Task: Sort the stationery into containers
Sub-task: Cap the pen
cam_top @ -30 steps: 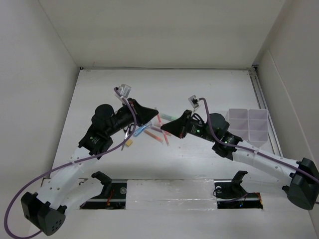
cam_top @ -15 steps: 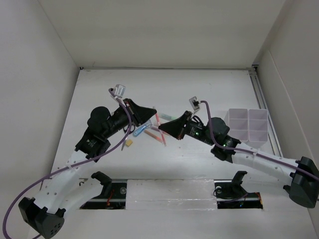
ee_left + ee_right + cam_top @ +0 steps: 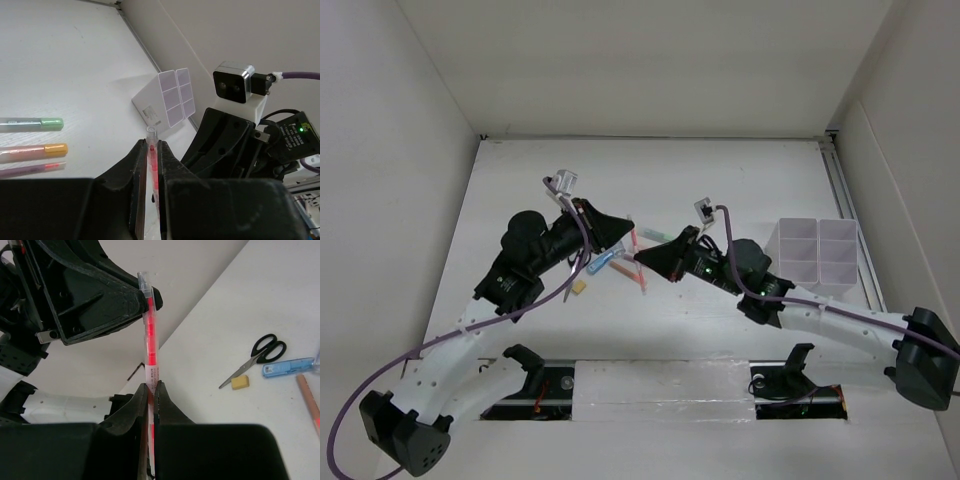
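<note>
Edging the right gripper (image 3: 150, 387) leftward since a second ago, away from the divided organiser (image 3: 817, 252) and nearer the left gripper (image 3: 151, 146). Pinching a thin red pen (image 3: 149, 330) upright, right jaws clamped tight on it. Clamping the same red pen (image 3: 151, 136) likewise in the left gripper. Leaving black-handled scissors (image 3: 260, 357), yellow eraser (image 3: 240, 382), blue-capped glue bottle (image 3: 287, 367), green marker (image 3: 30, 123) and orange marker (image 3: 32, 149) lying flat well left of the organiser.
</note>
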Controlling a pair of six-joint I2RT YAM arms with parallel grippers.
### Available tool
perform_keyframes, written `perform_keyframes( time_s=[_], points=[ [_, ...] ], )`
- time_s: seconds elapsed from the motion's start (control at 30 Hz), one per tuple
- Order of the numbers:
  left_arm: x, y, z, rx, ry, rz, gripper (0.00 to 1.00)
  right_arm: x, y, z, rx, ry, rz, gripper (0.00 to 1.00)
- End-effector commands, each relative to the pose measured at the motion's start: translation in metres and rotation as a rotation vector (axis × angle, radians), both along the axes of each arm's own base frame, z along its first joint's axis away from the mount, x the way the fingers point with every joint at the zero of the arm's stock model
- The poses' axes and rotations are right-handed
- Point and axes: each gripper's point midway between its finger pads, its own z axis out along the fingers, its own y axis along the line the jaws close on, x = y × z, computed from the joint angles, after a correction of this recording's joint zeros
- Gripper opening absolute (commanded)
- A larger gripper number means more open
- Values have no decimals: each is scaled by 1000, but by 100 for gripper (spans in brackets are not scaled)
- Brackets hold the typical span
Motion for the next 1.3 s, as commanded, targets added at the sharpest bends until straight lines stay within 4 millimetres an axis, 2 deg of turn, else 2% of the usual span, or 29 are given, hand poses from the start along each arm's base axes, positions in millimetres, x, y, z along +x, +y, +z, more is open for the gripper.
perform_keyframes(
  time_s=[0.0,0.07,0.1,0.13,0.17,0.27,0.53,0.63,0.87,0.97,1.03,1.1,1.13,1.27],
  points=[
    [-15,-5,-12,76,25,-86,0,10,-7,71,157,-154,-65,0],
    [-16,-8,-16,85,28,-110,0,13,-4,63,126,-161,-69,0],
    [-18,-9,-14,89,21,-121,0,11,-2,69,117,-173,-55,0],
    [-18,-8,-12,101,5,-123,0,10,-1,66,99,-180,-44,0],
    [-18,-9,-17,115,15,-134,0,10,-1,70,100,-196,-46,0],
    [-19,-7,-15,145,-7,-138,0,8,-1,64,72,-189,-38,0],
    [-23,-5,-27,224,-28,-172,0,-1,-3,71,39,-218,2,0],
    [-25,-5,-29,235,-29,-185,0,-3,-2,65,14,-202,16,0],
    [-28,-4,-39,239,-18,-196,0,-7,-13,78,36,-214,-5,0],
    [-31,-6,-39,205,5,-200,0,-2,-17,73,36,-206,-41,0],
    [-32,-6,-24,160,-22,-191,0,-4,-20,83,73,-233,-44,0],
    [-32,-8,-27,129,19,-187,0,-5,-22,82,78,-236,-45,0],
    [-33,-8,-20,106,2,-184,0,-6,-22,82,89,-244,-46,0],
    [-29,-4,-11,67,20,-129,0,-9,-24,79,103,-256,-38,0]
  ],
)
